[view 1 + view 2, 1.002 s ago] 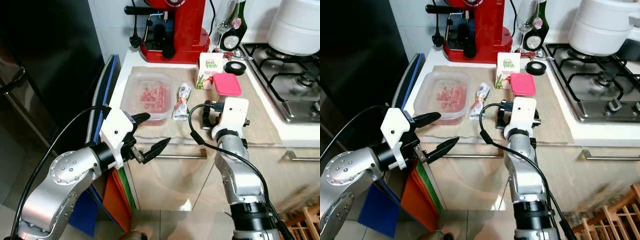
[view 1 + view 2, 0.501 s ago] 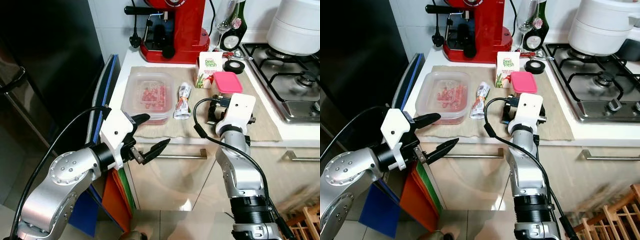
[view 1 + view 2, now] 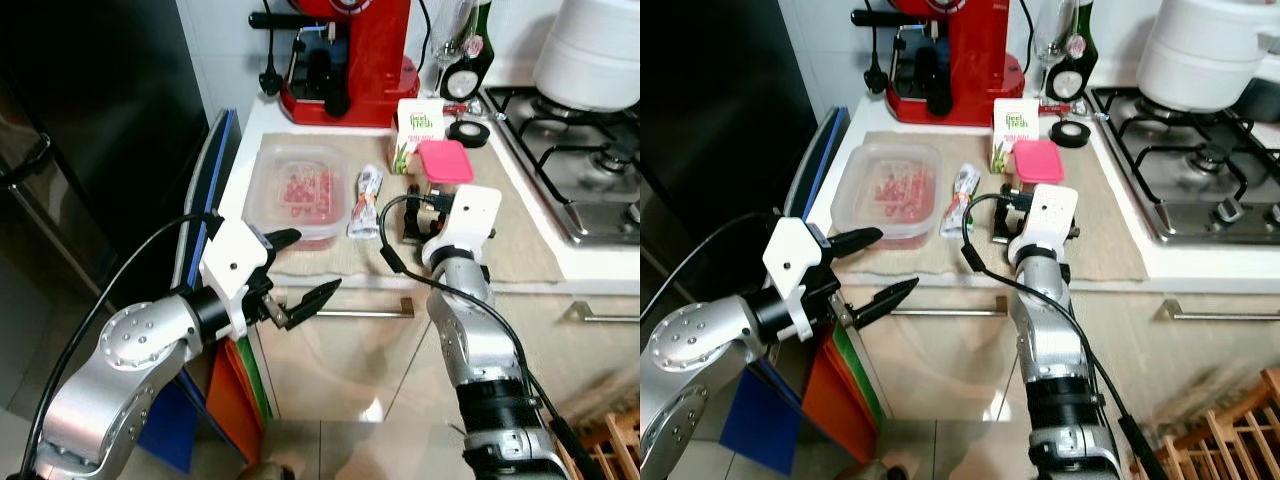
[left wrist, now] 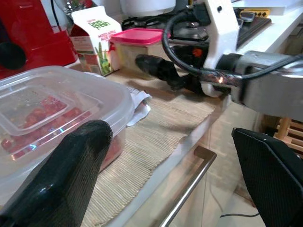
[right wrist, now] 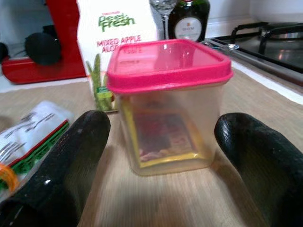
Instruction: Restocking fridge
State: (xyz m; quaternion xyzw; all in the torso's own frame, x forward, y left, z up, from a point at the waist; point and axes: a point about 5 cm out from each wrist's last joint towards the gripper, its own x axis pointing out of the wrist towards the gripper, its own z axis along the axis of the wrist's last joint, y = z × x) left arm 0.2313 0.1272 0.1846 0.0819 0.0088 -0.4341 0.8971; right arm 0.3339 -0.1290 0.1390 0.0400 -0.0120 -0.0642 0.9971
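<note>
Pink-lidded container (image 5: 168,106) contents blurred — unreadable, juice carton (image 5: 117,35) top cropped, white pot (image 3: 600,50) cut off by frame.

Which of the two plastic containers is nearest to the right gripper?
The small one with the pink lid, directly before the open right gripper; the wide clear container lies further left.

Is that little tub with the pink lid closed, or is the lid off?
Closed. The pink lid sits flat over the rim of the tub, which stands upright on the mat. The right gripper faces it, jaws open, not touching.
</note>
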